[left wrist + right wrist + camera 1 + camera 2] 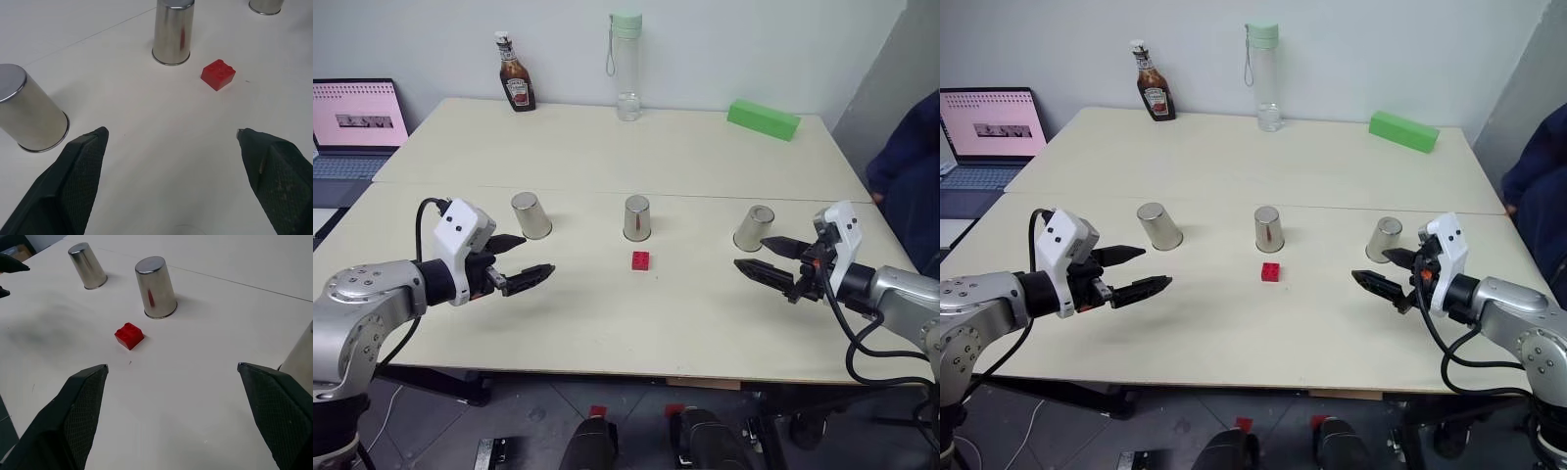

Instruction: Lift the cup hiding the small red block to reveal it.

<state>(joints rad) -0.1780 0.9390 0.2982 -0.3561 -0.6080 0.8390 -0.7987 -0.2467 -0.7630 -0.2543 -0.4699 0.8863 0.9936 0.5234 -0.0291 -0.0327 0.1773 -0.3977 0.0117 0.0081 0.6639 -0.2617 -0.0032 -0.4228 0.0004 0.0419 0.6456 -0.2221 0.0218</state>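
The pale table (607,147) carries everything. At its far edge, well beyond both pincers, stand a clear bottle (626,69) with a green cap, a long green block (763,118) and a ketchup bottle (516,73); a laptop (352,122) sits off to the left.

Three metal cups stand upside down in a row. The left cup (530,214) is just ahead of the left pincer (517,261), the right cup (754,227) is just beside the right pincer (760,258), and the middle cup (637,217) stands between the two pincers, a little farther away.

Both pincers hover above the table, released, fingers wide apart, holding nothing.

The small red block (640,260) lies uncovered on the table, midway between the pincers and just in front of the middle cup.
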